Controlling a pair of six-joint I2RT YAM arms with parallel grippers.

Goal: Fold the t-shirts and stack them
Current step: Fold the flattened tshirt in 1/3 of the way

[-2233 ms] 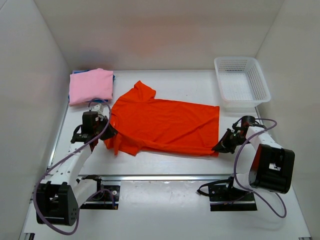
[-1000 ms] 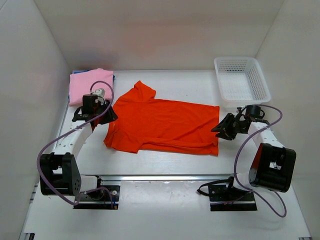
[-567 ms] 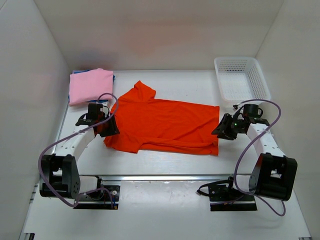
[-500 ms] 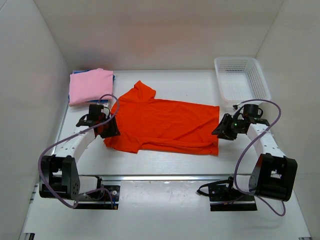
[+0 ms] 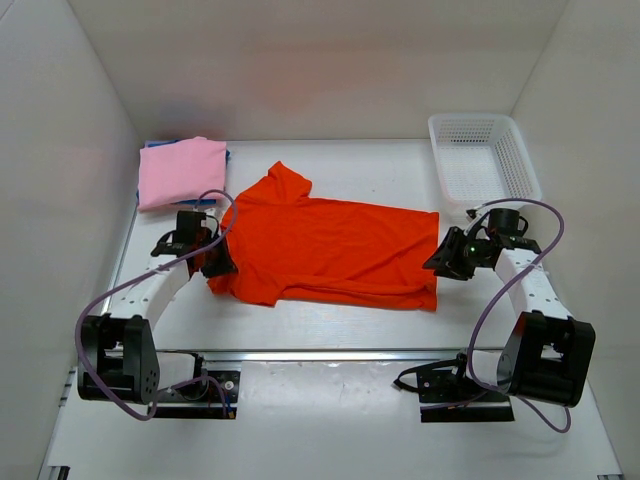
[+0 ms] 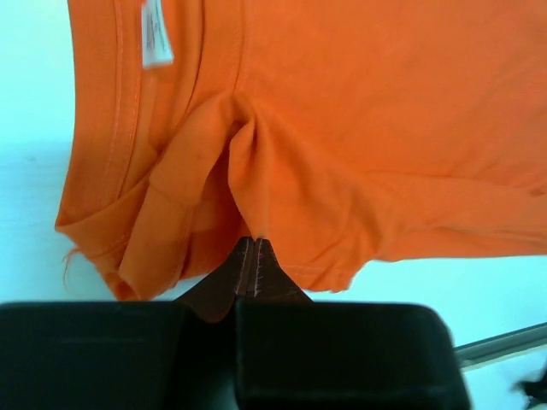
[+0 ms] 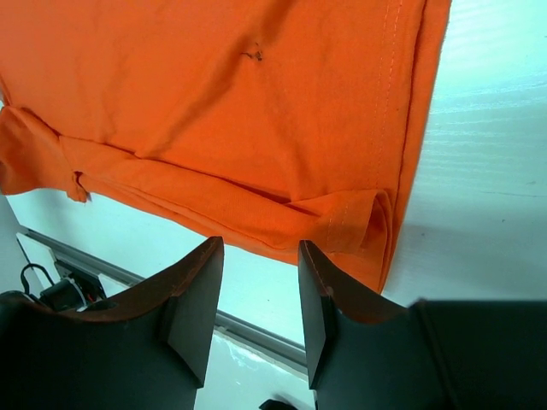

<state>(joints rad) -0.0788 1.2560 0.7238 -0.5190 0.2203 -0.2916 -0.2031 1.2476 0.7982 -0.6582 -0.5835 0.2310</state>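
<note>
Orange-red t-shirt [image 5: 330, 250] lies flat, left of the white mesh basket [image 5: 470, 119] and nearer the arm bases. Its long axis runs away from the basket: hem at the basket end, collar at the far end. Left gripper [image 6: 248, 249] is pinched tight on a bunched fold by the collar. Right gripper [image 7: 259, 256] has its jaws apart, with the doubled hem corner just ahead. Pink t-shirt [image 5: 180, 170] lies folded, farthest from the basket.

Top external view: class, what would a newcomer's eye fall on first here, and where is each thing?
The orange-red t-shirt, by far the brightest thing, lies spread across the middle of the table. The left gripper is shut on its left edge; the right gripper hangs open by its right hem. A folded pink t-shirt sits in the far left corner, a white mesh basket in the far right.
</note>
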